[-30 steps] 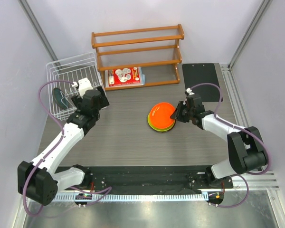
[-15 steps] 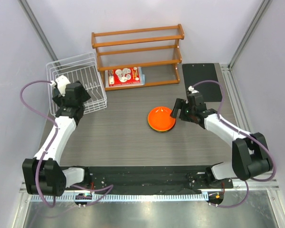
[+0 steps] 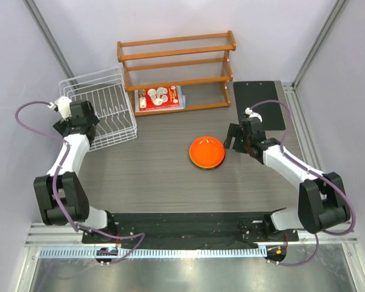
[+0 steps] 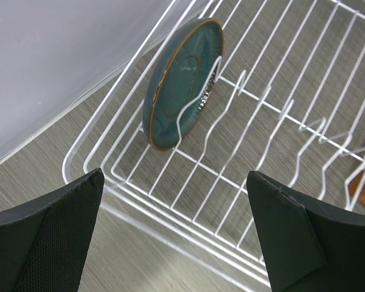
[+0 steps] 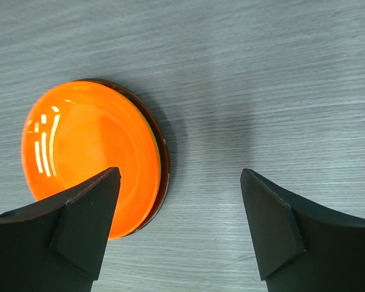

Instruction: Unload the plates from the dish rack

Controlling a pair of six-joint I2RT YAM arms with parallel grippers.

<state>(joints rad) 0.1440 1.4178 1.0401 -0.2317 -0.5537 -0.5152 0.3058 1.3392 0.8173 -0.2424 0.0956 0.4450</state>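
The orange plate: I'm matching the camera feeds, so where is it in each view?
Top external: the orange plate lies right of centre, just left of the right gripper.
Left wrist: not in it; only the dish rack and a blue-grey plate show.
Right wrist: the orange plate fills the left half of the picture.
Shared landmark: the grey wood-grain tabletop.

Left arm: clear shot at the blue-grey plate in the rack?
Probably yes. The left gripper hovers open above the blue-grey plate, which stands on edge in the dish rack with nothing over it; only a wire tine hugs its face.
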